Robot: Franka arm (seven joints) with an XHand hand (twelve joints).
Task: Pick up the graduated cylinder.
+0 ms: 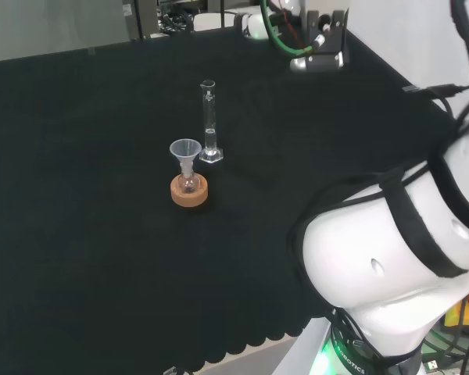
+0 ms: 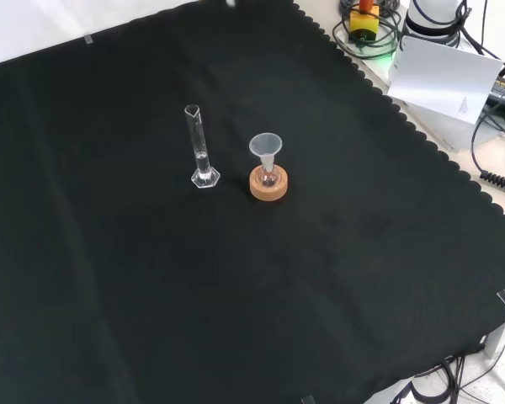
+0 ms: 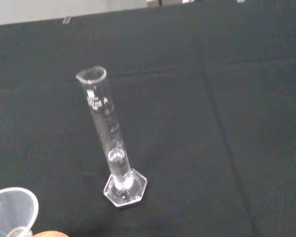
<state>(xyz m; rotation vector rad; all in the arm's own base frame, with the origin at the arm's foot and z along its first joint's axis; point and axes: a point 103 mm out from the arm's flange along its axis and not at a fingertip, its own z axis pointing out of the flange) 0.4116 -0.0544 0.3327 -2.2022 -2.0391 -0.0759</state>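
A tall clear graduated cylinder stands upright on its hexagonal foot on the black cloth, with a little clear liquid at its bottom. In the head view it is just behind and right of a small flask with a clear funnel in its neck, resting on a cork ring. In the front view the cylinder is left of the flask. Nothing touches the cylinder. The arm's white links fill the head view's right.
The black cloth spreads wide around both pieces. Its scalloped edge runs along the front view's right, with cables, a white sheet and a red and yellow button beyond it. The arm's black and white gripper with green cable sits at the head view's far edge.
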